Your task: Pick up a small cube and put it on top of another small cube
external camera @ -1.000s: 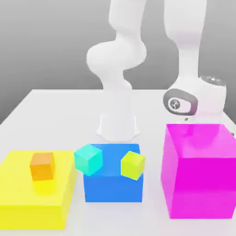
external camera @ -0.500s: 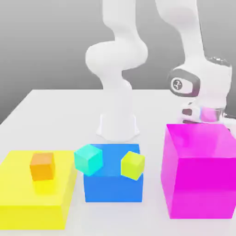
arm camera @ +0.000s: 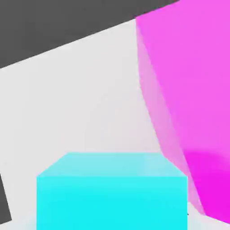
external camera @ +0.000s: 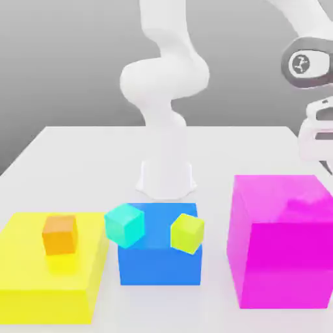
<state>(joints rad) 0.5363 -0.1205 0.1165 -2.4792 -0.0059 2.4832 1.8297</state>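
Here the jaws grip a plain, glossy cyan cube (arm camera: 112,193), flat-faced and sharp-edged, beside the magenta block (arm camera: 188,90).

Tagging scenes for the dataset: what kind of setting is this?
Likely a simulated tabletop test scene, not a real room: a plain white table against a blank grey backdrop, flat-coloured blocks such as the magenta block and yellow block, and a white robot arm.

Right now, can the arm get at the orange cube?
Probably yes, from above: nothing stands over the orange cube, and the blue block in between sits lower than the fingers. But they are shut on a cyan cube, so they could stack, not grasp.
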